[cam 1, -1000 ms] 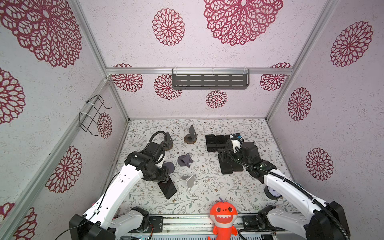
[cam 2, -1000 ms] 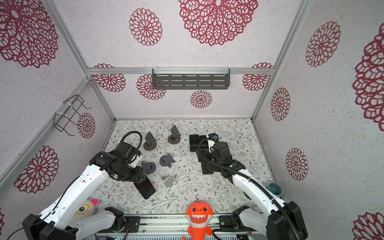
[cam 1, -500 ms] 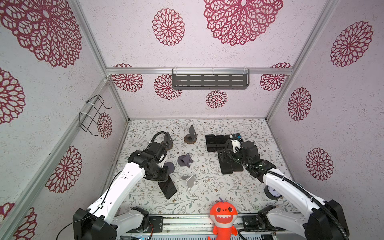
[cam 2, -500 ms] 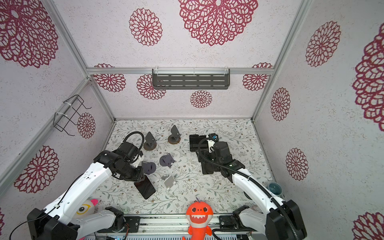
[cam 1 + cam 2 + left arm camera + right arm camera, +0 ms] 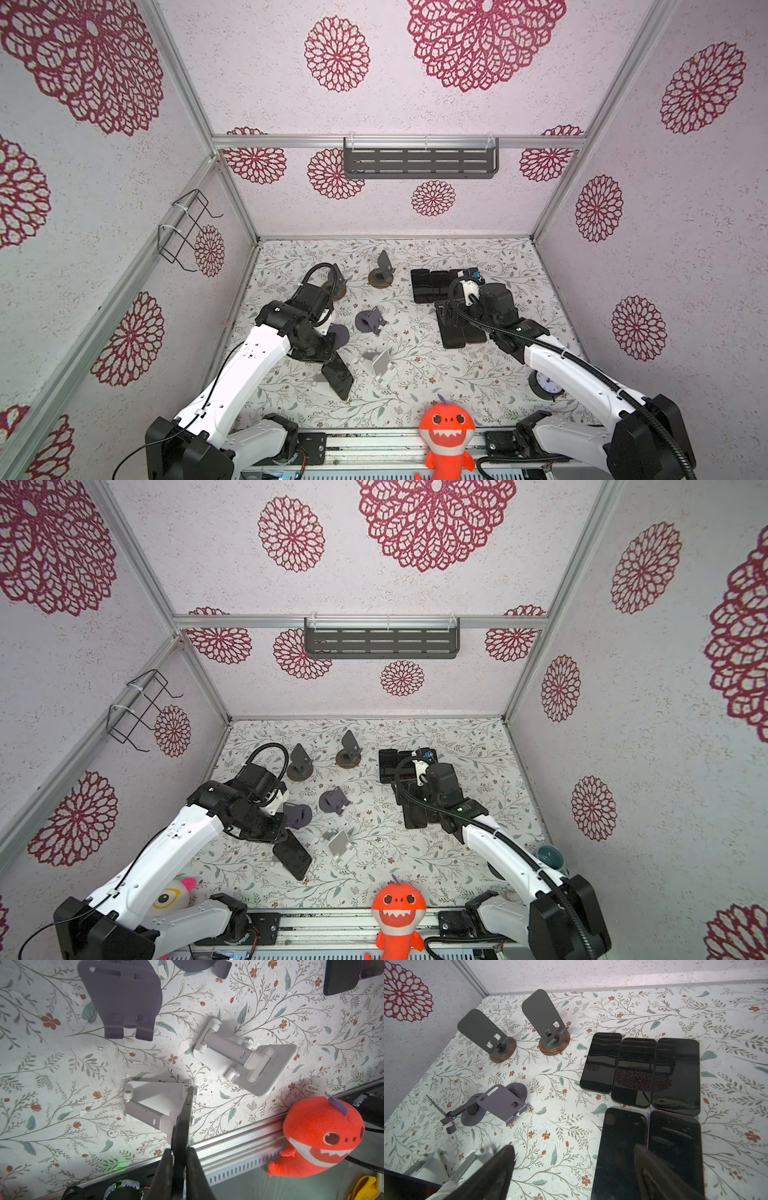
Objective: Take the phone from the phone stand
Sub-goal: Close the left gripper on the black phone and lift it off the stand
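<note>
Between the tips of the shut left pincer (image 5: 180, 1152), the phone (image 5: 184, 1118) sits gripped on the white stand (image 5: 149, 1101) ahead. Lifting it off remains; the right pincer (image 5: 575, 1164) gapes empty.

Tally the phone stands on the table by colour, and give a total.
Grey stands, wooden bases: 2
Purple stands: 2
White stands, one bearing a phone: 2
Total: 6

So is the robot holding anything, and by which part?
The left gripper pinches the black phone by its top end; its bottom rests on the white phone stand. The right gripper is open and empty.
</note>
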